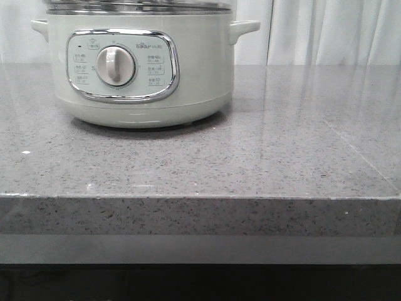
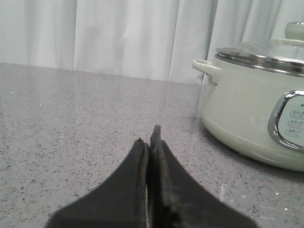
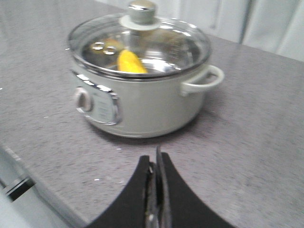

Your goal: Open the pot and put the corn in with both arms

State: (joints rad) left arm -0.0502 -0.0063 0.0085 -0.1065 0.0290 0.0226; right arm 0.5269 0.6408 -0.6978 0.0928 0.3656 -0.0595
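Note:
The pale cream-green pot [image 1: 141, 69] stands at the back left of the grey counter, its dial panel facing me. In the right wrist view the pot [image 3: 142, 102] wears a glass lid [image 3: 140, 40] with a round knob, and the yellow corn [image 3: 130, 61] lies inside under the glass. My right gripper [image 3: 156, 159] hovers shut over the counter in front of the pot, holding nothing. In the left wrist view my left gripper [image 2: 149, 137] is shut and empty, low over the counter beside the pot [image 2: 251, 114]. Neither gripper shows in the front view.
The grey speckled counter [image 1: 263, 150] ends in a front edge near the camera. White curtains [image 1: 326, 31] hang behind it. The pot's side handles [image 1: 244, 28] stick out left and right.

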